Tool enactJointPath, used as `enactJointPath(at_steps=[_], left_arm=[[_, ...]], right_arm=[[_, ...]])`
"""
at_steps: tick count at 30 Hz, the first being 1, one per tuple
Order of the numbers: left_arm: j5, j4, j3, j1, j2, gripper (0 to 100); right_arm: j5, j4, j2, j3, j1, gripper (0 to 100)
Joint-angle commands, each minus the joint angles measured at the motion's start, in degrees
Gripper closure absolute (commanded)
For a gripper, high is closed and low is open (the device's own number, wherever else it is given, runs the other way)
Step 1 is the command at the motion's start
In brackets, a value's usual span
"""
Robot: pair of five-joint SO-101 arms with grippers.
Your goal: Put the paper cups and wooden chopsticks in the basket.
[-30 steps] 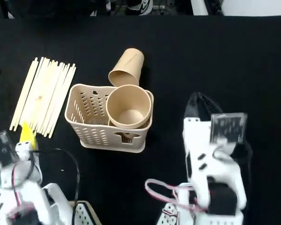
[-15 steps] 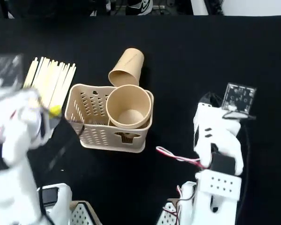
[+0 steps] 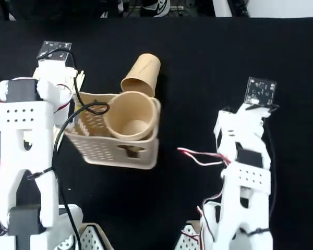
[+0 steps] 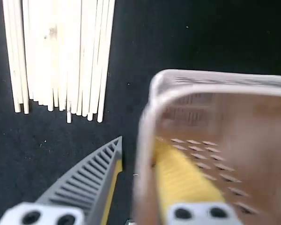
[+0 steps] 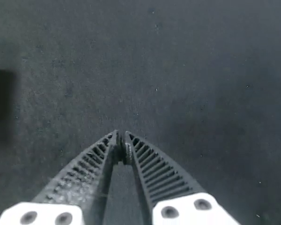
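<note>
Basket [image 3: 107, 151]: pale perforated plastic, on the black table [image 3: 208, 57], left of centre, sitting skewed to the table edge. Cannot tell whether its base lies flat.

Contents: one paper cup [image 3: 133, 127], upright, mouth up, in the end of the basket away from the left arm. Single cup or nested stack: cannot tell. No chopsticks in the basket.

Second paper cup [image 3: 142, 73]: outside, lying on its side just behind the basket, mouth toward the basket's back rim, close to touching it.

Wooden chopsticks [image 4: 61, 56]: bundle lying flat on the table beside the basket's end wall, roughly parallel, ends nearly even, apart from the basket.

Left gripper [image 4: 138, 143]: jaws spread, astride the basket's end wall. Yellow finger [image 4: 178, 183] is inside the basket against the wall; grey finger [image 4: 91, 180] is outside with a small gap to the wall. Not pinching anything.

Right gripper [image 5: 121, 143]: jaws pressed together, nothing between them, over bare table well to the right of the basket.
</note>
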Motion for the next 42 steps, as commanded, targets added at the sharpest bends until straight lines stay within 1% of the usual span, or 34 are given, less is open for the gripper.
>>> enactJointPath(at_steps=[1, 4, 9, 11, 13, 14, 16, 18, 19, 21, 23, 26, 28, 31, 33, 39, 42], left_arm=[[0.5, -0.3, -2.8, -0.2, 0.0, 96], [0.5, 1.0, -4.7, -0.7, 0.0, 97], [0.2, 3.6, -9.0, -4.7, 0.6, 97], [0.1, 3.6, -9.0, -7.0, 0.6, 97], [0.0, 3.6, -8.5, -9.1, 0.6, 96], [-0.4, 3.6, -7.9, -9.6, 0.4, 93], [-1.2, 3.7, -5.8, -9.8, 0.0, 84], [-1.2, 3.6, -4.2, -9.6, 0.0, 74], [-1.1, 3.5, -3.6, -9.5, 0.0, 71], [-1.1, 3.5, -2.9, -9.5, 0.0, 71], [-1.1, 3.5, -2.9, -9.6, 0.0, 72], [-1.3, 3.5, -2.9, -11.3, 0.0, 72], [-1.4, 3.3, -2.8, -13.0, 0.0, 72], [-1.5, 3.3, -2.0, -15.3, 0.0, 72], [-1.5, 3.3, -1.6, -15.5, 0.0, 72], [-1.0, 3.3, -0.7, -13.8, 0.5, 72], [-1.0, 0.9, 3.5, -12.2, 0.0, 72]], right_arm=[[-0.5, 1.6, 4.7, -6.3, 0.1, 98.7], [-0.5, 2.0, 10.2, -9.5, 0.2, 98.7], [0.1, 1.9, 17.0, -13.9, -0.7, 98.7], [1.7, 2.1, 17.9, -15.7, -2.6, 98.7], [5.5, 2.0, 17.9, -16.6, -6.4, 98.7], [6.9, 1.7, 17.9, -16.7, -8.8, 98.6], [8.1, -1.7, 18.5, -16.7, -12.0, 97.5], [8.5, -4.6, 18.4, -16.2, -14.2, 90.7], [8.6, -4.6, 18.4, -16.6, -15.5, 86.7], [11.2, -4.1, 18.5, -17.1, -19.0, 80.2], [14.2, -3.9, 18.5, -16.6, -23.0, 76.6], [15.6, -4.8, 18.3, -16.2, -28.3, 75.8], [15.6, -8.8, 18.8, -16.0, -30.4, 75.8], [15.8, -14.0, 21.1, -16.5, -31.0, 75.7], [15.8, -15.8, 24.7, -18.5, -31.1, 75.7], [15.9, -17.5, 38.5, -26.2, -32.3, 76.1], [15.9, -18.4, 43.6, -30.9, -31.5, 76.1]])
